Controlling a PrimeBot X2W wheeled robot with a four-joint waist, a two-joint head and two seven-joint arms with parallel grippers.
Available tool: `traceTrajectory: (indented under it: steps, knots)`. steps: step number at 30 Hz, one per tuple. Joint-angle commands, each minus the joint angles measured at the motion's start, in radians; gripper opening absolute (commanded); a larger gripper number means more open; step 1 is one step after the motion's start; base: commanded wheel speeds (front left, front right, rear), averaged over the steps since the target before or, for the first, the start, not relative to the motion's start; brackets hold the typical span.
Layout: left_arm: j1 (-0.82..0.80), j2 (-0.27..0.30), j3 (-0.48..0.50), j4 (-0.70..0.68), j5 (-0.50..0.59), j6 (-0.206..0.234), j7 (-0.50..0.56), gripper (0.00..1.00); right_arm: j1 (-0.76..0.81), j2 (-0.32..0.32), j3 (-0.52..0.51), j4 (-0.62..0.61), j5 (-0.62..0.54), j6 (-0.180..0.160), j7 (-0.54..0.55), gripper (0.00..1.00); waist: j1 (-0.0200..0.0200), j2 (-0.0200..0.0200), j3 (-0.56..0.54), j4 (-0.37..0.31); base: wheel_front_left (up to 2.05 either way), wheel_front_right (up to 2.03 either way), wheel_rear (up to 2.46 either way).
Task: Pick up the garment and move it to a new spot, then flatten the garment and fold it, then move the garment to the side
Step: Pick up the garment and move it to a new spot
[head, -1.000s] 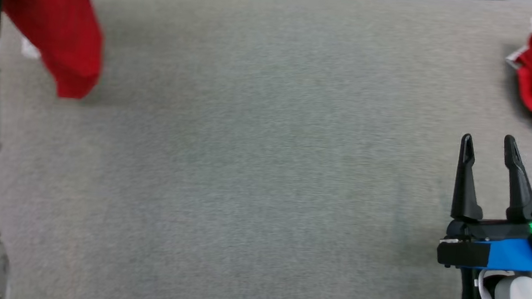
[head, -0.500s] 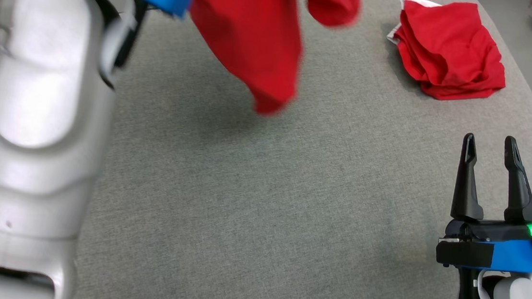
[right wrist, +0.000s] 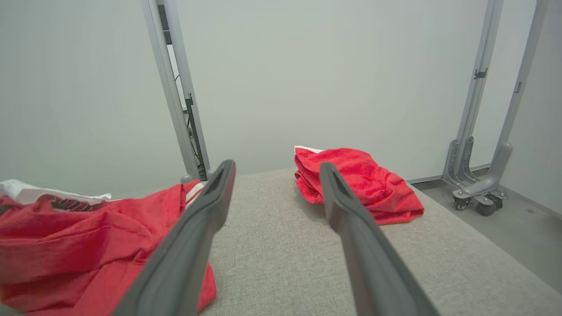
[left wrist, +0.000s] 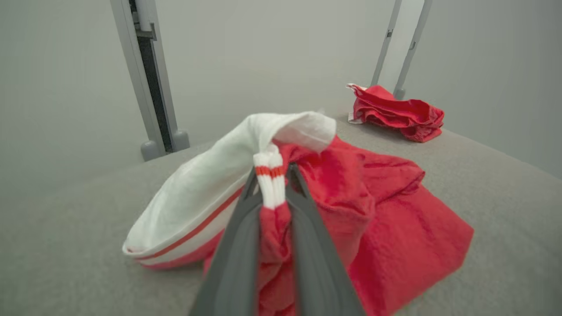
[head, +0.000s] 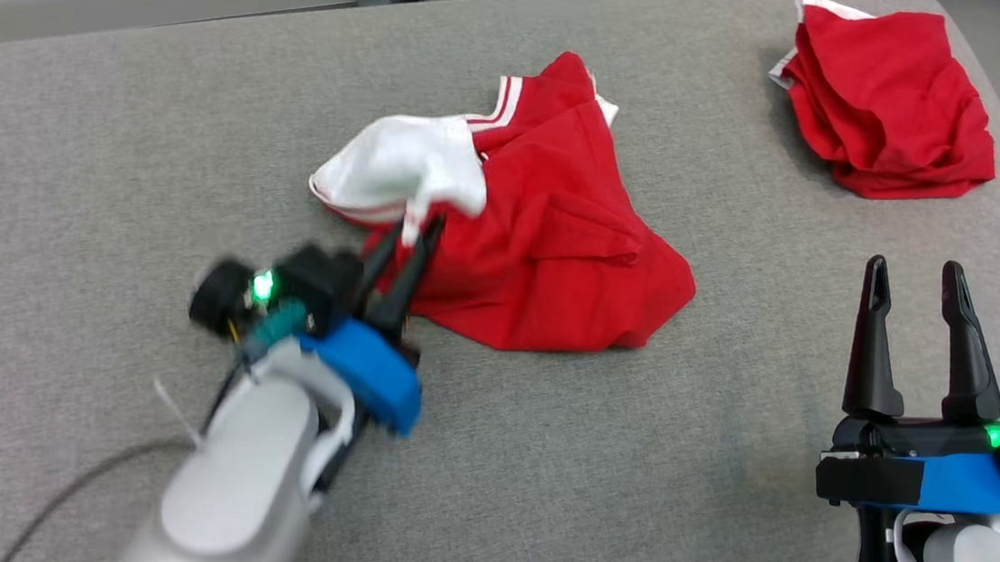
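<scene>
A red garment with white, red-striped trim lies crumpled in the middle of the grey table. My left gripper is shut on a striped cuff at the garment's near-left edge; in the left wrist view the fabric is pinched between the two dark fingers of the left gripper. My right gripper stands open at the lower right, apart from the cloth, with nothing between its fingers. In the right wrist view the garment lies to the left of the open right gripper.
A second red garment lies bunched at the table's far right corner, also in the right wrist view as a red heap. Grey frame posts stand behind the table. A wheeled base sits on the floor at right.
The head camera's view of the table has shifted. The garment, which hung in the air from the raised left gripper, now rests on the table with the left gripper lowered and still shut on it.
</scene>
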Motion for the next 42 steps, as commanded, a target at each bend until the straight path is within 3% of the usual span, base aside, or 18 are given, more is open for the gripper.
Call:
traceTrajectory:
  steps: [1, 4, 5, 6, 7, 15, 27, 32, 42]
  knots:
    - [0.052, 0.001, -0.016, 0.009, -0.011, 0.008, -0.011, 0.0, 0.014, 0.003, 0.0, 0.001, -0.006, -0.001, -0.005, 1.0, 0.0001, 0.0, -0.004, 0.013, 0.0, 0.0, 0.0]
    - [0.106, 0.0, -0.048, 0.022, -0.017, 0.015, -0.019, 0.0, 0.015, 0.003, -0.001, 0.007, -0.011, -0.001, -0.005, 1.0, 0.0001, 0.0, -0.01, 0.031, 0.0, 0.0, 0.0]
    - [0.115, 0.0, -0.056, 0.022, -0.019, 0.017, -0.022, 0.05, 0.016, 0.003, 0.001, 0.008, -0.012, -0.001, -0.005, 1.0, 0.0001, 0.0, -0.014, 0.036, 0.0, 0.0, 0.0]
    - [0.123, 0.0, -0.06, 0.021, -0.023, 0.021, -0.026, 0.62, 0.018, 0.002, 0.002, 0.01, -0.012, -0.001, -0.005, 1.0, 0.0001, 0.0, -0.02, 0.042, 0.0, 0.0, 0.0]
    - [0.127, -0.001, -0.064, 0.015, -0.022, 0.03, -0.029, 1.0, 0.022, 0.002, 0.004, 0.013, -0.012, -0.001, -0.005, 1.0, 0.0001, 0.0, -0.026, 0.047, 0.0, 0.0, 0.0]
    - [0.154, 0.008, -0.032, -0.114, -0.016, 0.083, -0.043, 1.0, 0.057, 0.002, 0.007, 0.032, -0.022, -0.001, -0.005, 1.0, 0.0001, 0.0, -0.096, 0.1, 0.0, 0.0, 0.0]
    - [0.34, 0.108, 0.164, -0.334, 0.005, 0.152, -0.042, 1.0, 0.103, 0.002, 0.0, 0.045, -0.035, -0.001, -0.005, 1.0, 0.0001, 0.0, -0.178, 0.176, 0.0, 0.0, 0.0]
    - [0.448, 0.129, 0.259, -0.38, 0.016, 0.162, -0.043, 1.0, 0.133, 0.002, 0.017, 0.054, -0.026, -0.001, -0.005, 1.0, 0.0001, 0.0, -0.201, 0.196, 0.0, 0.0, 0.0]
    - [0.578, 0.097, 0.366, -0.396, 0.042, 0.145, -0.043, 1.0, 0.188, 0.002, 0.038, 0.088, -0.008, -0.001, -0.005, 1.0, 0.0001, 0.0, -0.229, 0.204, 0.0, 0.0, 0.0]
